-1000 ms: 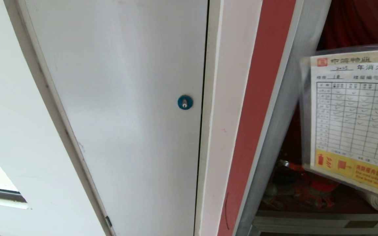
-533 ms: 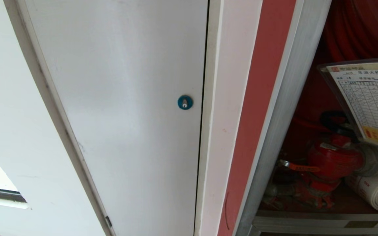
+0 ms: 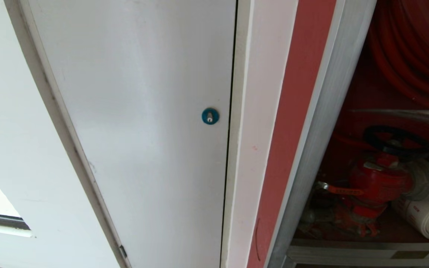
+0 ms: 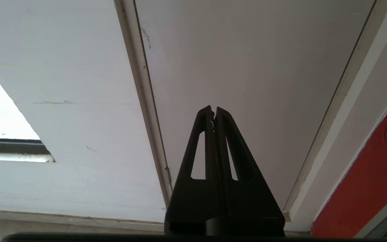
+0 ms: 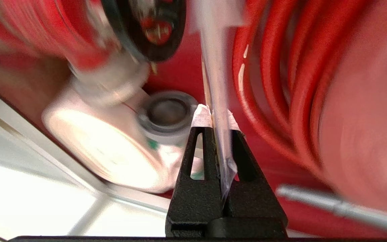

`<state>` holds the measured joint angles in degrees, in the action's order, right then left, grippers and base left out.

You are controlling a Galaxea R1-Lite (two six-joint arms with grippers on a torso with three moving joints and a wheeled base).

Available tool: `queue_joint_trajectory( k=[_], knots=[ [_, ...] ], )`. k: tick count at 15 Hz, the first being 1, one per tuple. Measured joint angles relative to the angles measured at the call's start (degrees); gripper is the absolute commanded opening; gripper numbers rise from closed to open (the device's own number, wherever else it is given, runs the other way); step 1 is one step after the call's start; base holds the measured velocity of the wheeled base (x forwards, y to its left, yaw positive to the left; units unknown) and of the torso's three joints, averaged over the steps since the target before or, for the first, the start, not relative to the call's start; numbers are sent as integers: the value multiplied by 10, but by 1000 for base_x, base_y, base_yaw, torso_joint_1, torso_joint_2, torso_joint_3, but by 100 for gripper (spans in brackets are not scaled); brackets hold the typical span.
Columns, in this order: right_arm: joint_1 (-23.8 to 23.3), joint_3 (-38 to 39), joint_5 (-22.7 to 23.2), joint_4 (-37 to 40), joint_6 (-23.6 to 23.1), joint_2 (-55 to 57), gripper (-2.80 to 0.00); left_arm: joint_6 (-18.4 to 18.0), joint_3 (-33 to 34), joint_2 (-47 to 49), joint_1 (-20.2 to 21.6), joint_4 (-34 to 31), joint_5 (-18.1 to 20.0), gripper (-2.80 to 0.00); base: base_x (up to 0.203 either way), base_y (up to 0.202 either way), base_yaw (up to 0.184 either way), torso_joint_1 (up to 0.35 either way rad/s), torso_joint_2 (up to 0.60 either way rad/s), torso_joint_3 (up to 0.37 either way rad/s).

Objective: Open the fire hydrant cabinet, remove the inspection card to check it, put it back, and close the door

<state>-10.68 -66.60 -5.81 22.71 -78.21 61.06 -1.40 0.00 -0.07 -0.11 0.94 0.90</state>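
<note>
Inspection card (image 5: 217, 101), thin glossy sheet edge-on, pinched in right gripper (image 5: 215, 116), left gripper (image 4: 213, 112) closed empty

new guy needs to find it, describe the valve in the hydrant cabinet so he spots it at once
Look into the open fire hydrant cabinet, below the coiled red hose. The valve sits near the floor, a squat red body under a black handwheel, unlike the rolled white hose beside it.

Brushed silver metal frames the fire hydrant cabinet (image 3: 322, 123); the inspection card (image 5: 215, 67) looks glossy, plastic-sleeved.
</note>
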Motion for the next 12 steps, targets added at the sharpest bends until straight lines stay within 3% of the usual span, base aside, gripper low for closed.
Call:
queue_joint_trajectory(
  k=[3,12],
  knots=[
    [-23,-19,4,-1,-67,37,-280,0,0,0,0,0,0,-280,0,0,0,0,0,0],
    [-67,-47,4,-71,-138,146,-280,0,0,0,0,0,0,-280,0,0,0,0,0,0]
  ],
)
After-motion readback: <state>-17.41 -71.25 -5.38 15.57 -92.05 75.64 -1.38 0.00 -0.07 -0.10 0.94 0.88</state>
